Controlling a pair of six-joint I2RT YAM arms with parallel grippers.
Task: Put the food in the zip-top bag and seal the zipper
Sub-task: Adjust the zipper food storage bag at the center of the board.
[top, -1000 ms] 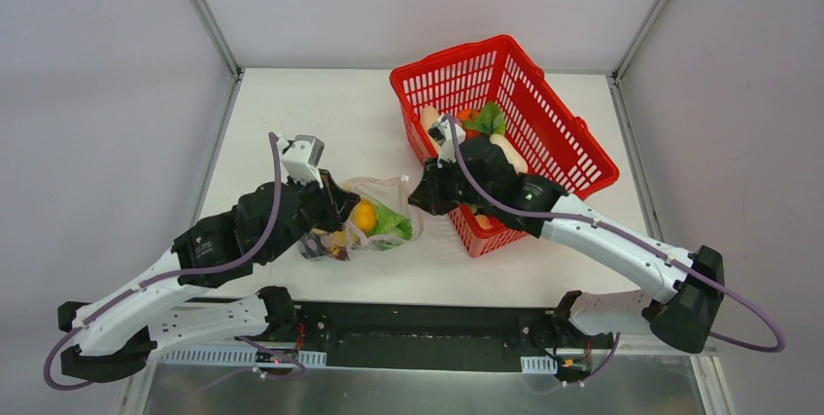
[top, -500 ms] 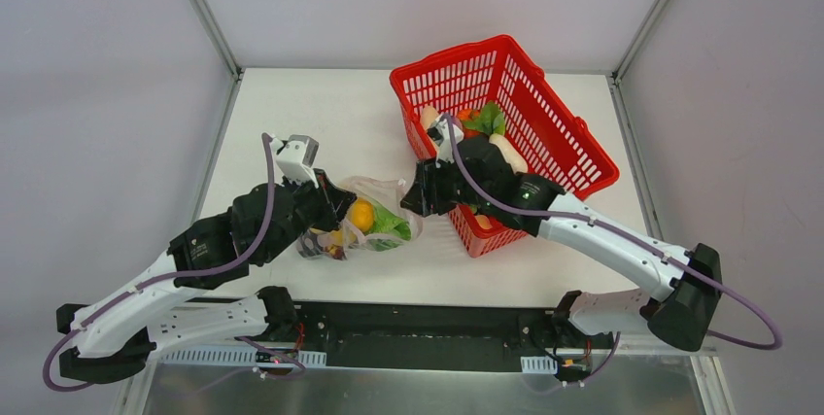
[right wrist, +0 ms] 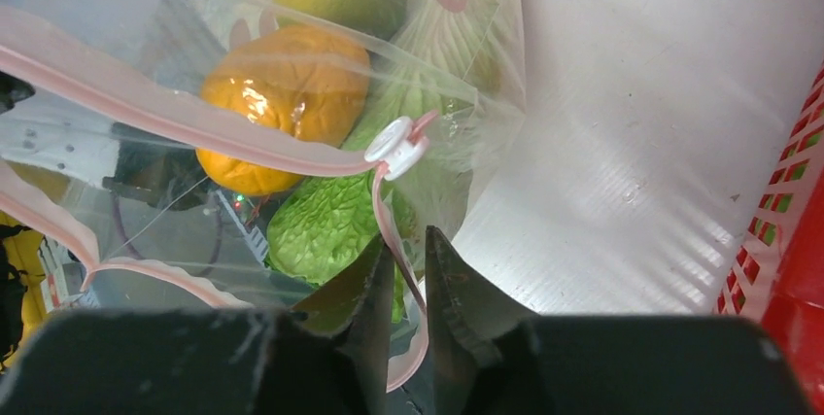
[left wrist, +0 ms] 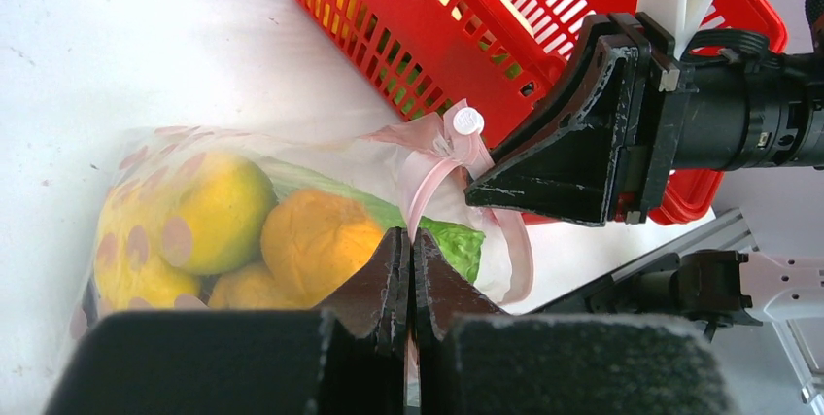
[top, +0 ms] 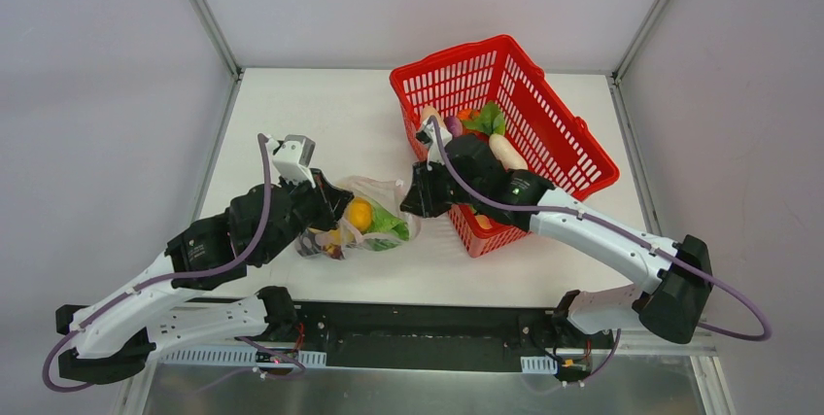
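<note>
The clear zip-top bag (top: 381, 203) lies on the table holding yellow and orange fruits (top: 360, 215) and a green leafy piece (top: 390, 224). My left gripper (top: 333, 209) is shut on the bag's pink zipper strip (left wrist: 424, 180), fingertips pinched together (left wrist: 409, 232). The white slider (left wrist: 467, 121) sits on the strip just ahead. My right gripper (top: 412, 203) is at the bag's mouth. Its jaws (right wrist: 408, 235) stand slightly apart with the pink strip (right wrist: 387, 209) running between them, below the slider (right wrist: 396, 146). Orange fruit (right wrist: 282, 104) and the green leaf (right wrist: 321, 225) show through the plastic.
The red mesh basket (top: 559, 123) stands right of the bag, under my right arm, its wall close behind the bag (left wrist: 428, 36). It holds a green leafy piece (top: 489, 120), a white piece (top: 505, 151) and a purple one (top: 453, 125).
My right gripper has barely moved, still at the bag's mouth. My left gripper has barely moved, with the bag edge still held.
</note>
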